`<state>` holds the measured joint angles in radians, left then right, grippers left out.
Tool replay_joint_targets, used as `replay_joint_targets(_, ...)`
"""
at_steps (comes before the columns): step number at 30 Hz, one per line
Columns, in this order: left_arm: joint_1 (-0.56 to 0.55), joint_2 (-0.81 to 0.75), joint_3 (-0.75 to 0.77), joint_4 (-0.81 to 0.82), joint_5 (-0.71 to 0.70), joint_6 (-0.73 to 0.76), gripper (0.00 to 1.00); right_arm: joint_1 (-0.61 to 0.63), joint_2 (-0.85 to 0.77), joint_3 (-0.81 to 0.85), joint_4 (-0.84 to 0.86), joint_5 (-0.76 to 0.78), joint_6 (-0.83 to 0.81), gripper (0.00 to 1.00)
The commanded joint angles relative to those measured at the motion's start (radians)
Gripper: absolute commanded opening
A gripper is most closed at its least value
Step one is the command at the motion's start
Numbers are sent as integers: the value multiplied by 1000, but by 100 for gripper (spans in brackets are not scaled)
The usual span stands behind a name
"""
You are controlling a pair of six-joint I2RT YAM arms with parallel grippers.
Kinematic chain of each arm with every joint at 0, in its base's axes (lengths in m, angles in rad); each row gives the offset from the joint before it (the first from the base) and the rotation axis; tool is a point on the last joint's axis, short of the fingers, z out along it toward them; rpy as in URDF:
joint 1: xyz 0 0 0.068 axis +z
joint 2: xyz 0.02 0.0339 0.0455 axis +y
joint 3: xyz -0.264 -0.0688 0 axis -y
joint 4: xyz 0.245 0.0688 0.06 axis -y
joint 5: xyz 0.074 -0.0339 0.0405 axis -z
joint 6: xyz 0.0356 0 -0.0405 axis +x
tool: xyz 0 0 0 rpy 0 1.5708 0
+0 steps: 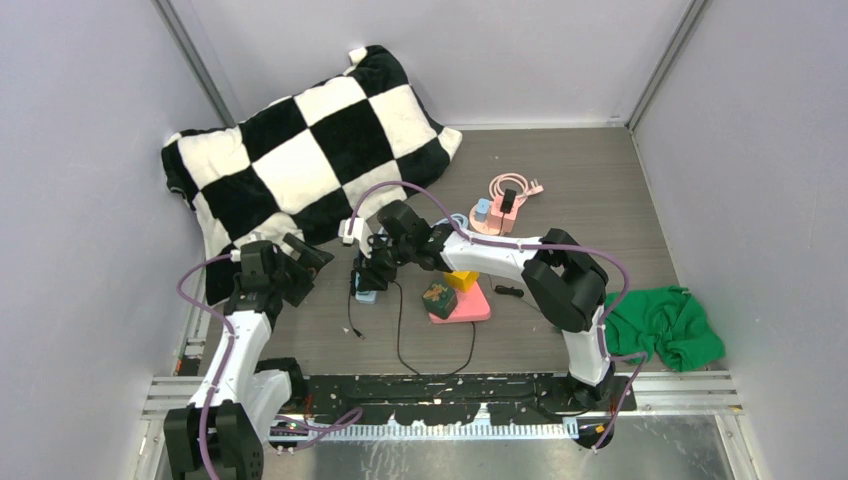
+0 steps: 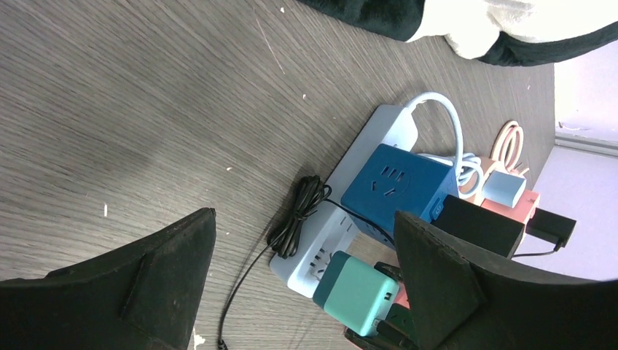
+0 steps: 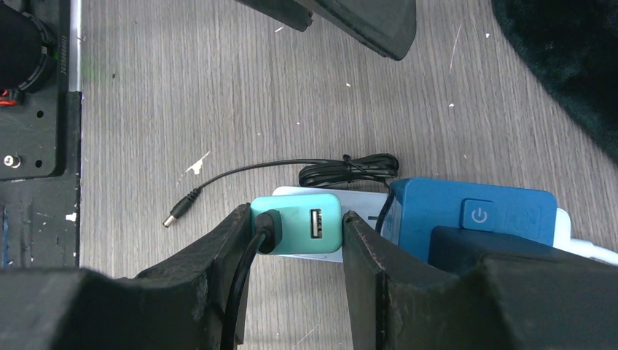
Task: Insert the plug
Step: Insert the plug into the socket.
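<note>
On the left, the left jaws stand wide open and empty above the bare table (image 2: 109, 109), near the power strip (image 2: 321, 248) but not touching it. Nothing pins the strip down, so a sideways push from the plug could, I judge, slide it. In the middle, the right jaws are clamped on the sides of the teal plug (image 3: 295, 232), which sits over one end of the strip. Its prongs are hidden, so I cannot tell whether they meet the slots; a tilted press could jam or bend them. The coiled black cord (image 3: 350, 169) lies against the strip's edge and might snag. To the right, the blue cube adapter (image 3: 466, 219) stands just beside the plug, leaving little room for the jaw between them, which may knock the cube.
</note>
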<state>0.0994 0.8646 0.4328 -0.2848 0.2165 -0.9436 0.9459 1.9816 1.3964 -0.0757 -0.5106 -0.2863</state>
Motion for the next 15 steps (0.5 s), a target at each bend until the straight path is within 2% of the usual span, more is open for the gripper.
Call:
replay_joint_targets(1, 6, 8, -2, 40, 27, -9, 92, -13, 11, -3, 36, -10, -18, 22)
replay_joint_targets(6, 6, 13, 0, 38, 30, -9, 92, -12, 1, -38, 72, 26, -30, 22)
replay_joint_targets(15, 6, 27, 1, 40, 31, -9, 91, -7, -2, -44, 40, 81, -86, 22)
